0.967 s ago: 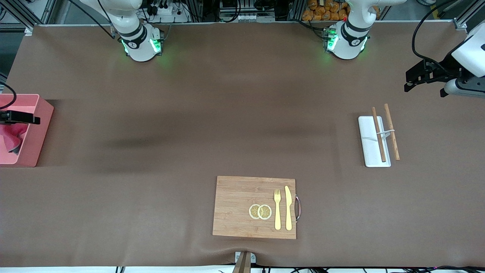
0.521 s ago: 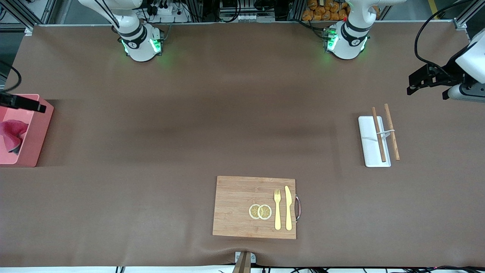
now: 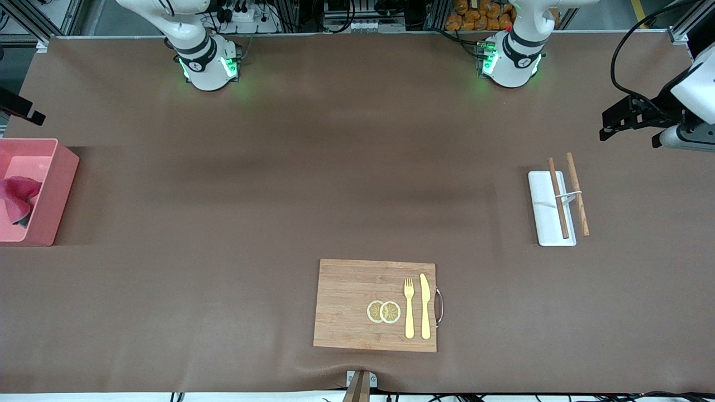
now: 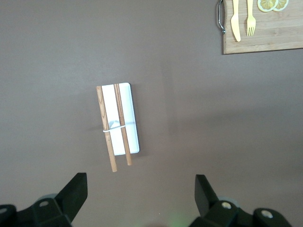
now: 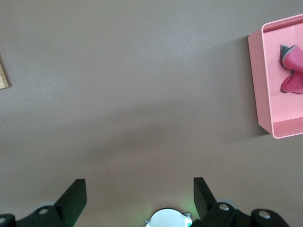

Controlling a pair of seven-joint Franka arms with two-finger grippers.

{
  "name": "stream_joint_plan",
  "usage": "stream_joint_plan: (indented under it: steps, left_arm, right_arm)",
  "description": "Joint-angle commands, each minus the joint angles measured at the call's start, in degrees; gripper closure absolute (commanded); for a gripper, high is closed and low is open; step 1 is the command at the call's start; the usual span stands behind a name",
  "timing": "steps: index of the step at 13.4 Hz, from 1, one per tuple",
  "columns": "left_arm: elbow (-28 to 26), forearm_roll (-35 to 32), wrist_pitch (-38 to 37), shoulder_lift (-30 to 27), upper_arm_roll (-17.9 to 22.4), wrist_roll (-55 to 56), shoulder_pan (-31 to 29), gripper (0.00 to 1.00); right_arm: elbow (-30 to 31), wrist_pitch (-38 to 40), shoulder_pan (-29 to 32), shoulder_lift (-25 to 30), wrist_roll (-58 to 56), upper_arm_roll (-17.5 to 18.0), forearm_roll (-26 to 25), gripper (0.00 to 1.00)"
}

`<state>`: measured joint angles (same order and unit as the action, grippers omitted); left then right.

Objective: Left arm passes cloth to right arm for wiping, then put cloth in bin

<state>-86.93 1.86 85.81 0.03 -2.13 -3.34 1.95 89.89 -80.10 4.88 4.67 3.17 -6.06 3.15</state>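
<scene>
Brown matte tabletop (image 3: 279,195) — the crumpled magenta-red fabric cloth (image 3: 18,196) lies inside the pink rectangular plastic bin (image 3: 53,192) at the right arm's end. Above bare table beside the bin, the right gripper (image 5: 139,196) hangs with fingers spread wide, holding nothing. At the left arm's end, the left gripper (image 4: 141,194) — equally wide, empty — hangs over the table near the small white flat tray (image 4: 134,124) bearing two wooden sticks (image 4: 115,126).

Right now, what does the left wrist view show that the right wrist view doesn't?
Only the left wrist view: the white tray with two wooden sticks, plus the fork and knife. Only the right wrist view: the cloth lying in the pink bin. Both: brown table, wooden board and their own open, empty gripper: left gripper, right gripper.
</scene>
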Motion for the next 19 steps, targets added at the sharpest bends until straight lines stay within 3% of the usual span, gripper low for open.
stream_joint_plan:
  steps: [1,19]
  left_arm:
    - [1.1,0.2,-0.1,0.3,-0.2,-0.2,-0.2,0.00]
    - [1.1,0.1,1.0,0.4,-0.4,-0.3,-0.1,0.00]
  right_arm:
    - [3.1,-3.8,-0.3,1.5,1.4,0.4,0.4,0.00]
    - [0.4,-6.2,-5.0,-0.9,4.1,0.4,-0.3,0.00]
